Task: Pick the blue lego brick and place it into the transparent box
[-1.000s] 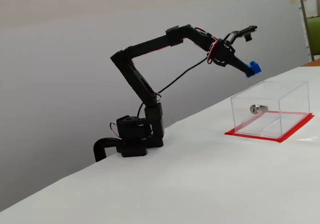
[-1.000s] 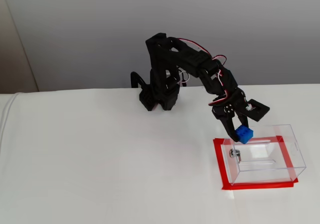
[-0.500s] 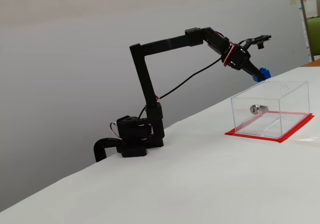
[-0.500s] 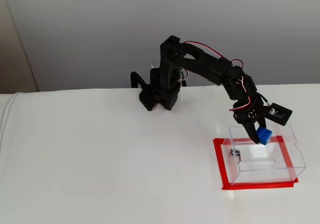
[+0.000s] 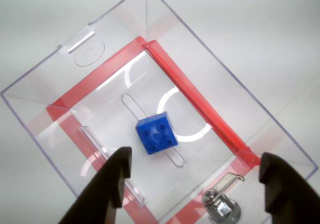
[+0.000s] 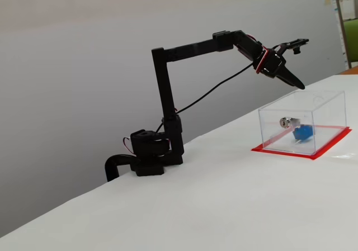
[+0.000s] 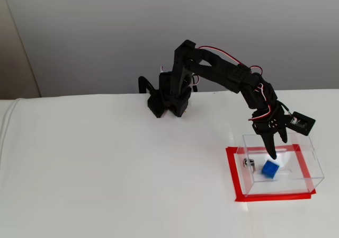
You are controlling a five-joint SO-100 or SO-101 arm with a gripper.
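The blue lego brick (image 5: 156, 133) lies studs up on the floor of the transparent box (image 5: 210, 59), free of the gripper. Both fixed views show the blue lego brick (image 6: 303, 132) (image 7: 270, 168) resting inside the transparent box (image 6: 327, 103) (image 7: 313, 169), near its silver lock (image 6: 285, 122). My gripper (image 5: 195, 184) hangs open just above the box's open top with nothing between its fingers (image 5: 116, 176). Seen from the side, the gripper (image 6: 295, 81) points down at the box, and in a fixed view from the front the gripper (image 7: 278, 147) hovers over the box's rear half.
A red base sheet (image 5: 192, 99) frames the box floor. The lock (image 5: 220, 206) sticks out of the box wall nearest my fingers. The arm's base (image 7: 168, 97) stands at the back of the white table (image 7: 106, 169).
The gripper has opened and the brick has dropped from it into the box. The arm stretched a little further over the box.
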